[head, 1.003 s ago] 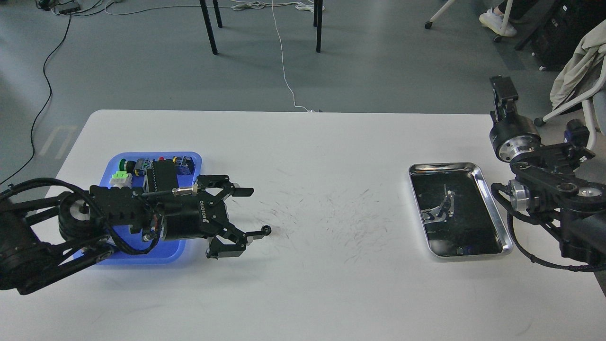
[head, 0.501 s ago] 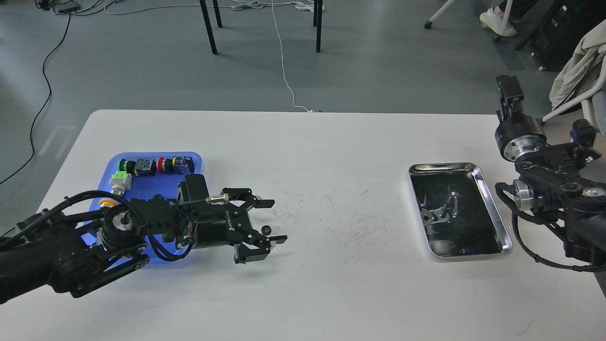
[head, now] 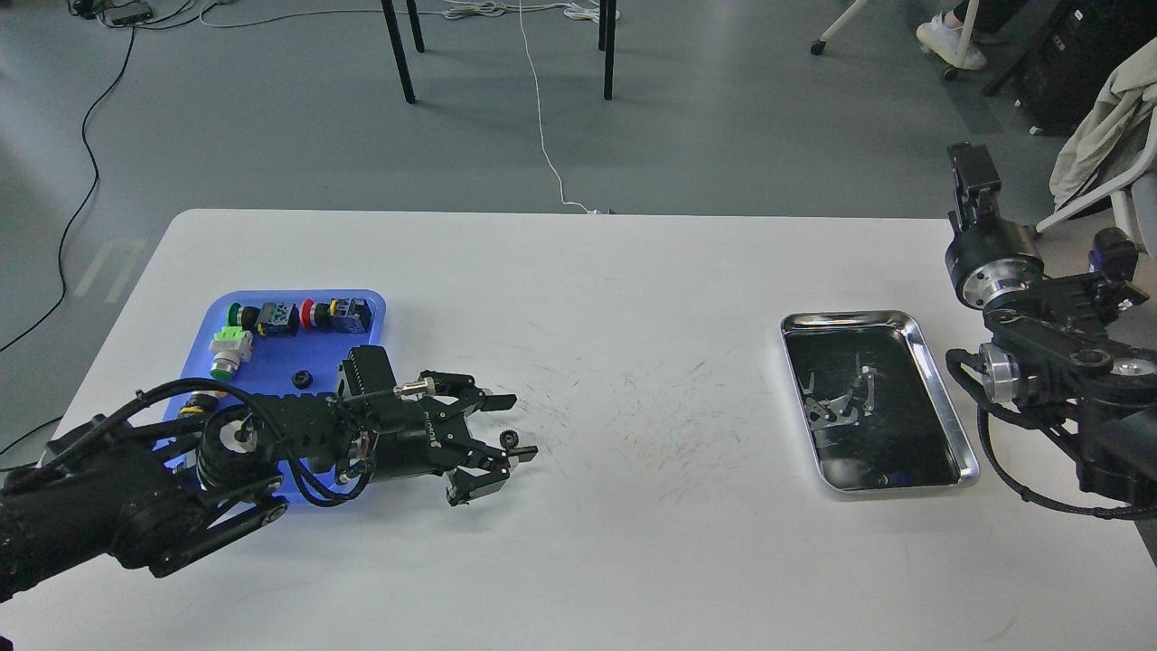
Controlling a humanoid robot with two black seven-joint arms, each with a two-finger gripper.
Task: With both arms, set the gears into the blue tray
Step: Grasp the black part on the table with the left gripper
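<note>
One small black gear (head: pixel 509 439) lies on the white table just right of the blue tray (head: pixel 371 307). My left gripper (head: pixel 521 425) is low over the table and open. The gear sits between its fingers, close to the nearer finger (head: pixel 522 451). A second gear (head: pixel 301 379) rests inside the blue tray, behind my left arm. My right gripper (head: pixel 971 174) is raised at the far right edge, away from the table's objects, and its fingers cannot be told apart.
Colourful push-button switches (head: pixel 298 316) line the blue tray's far side. A silver metal tray (head: pixel 940 398) with small metal parts stands at the right. A chair with cloth is beyond the right edge. Scuff marks cover the table's middle.
My left gripper moved right to bracket the gear, then sank lower with its fingers drawing slightly closer. The arm uncovered the gear in the blue tray. The right arm barely moved.
</note>
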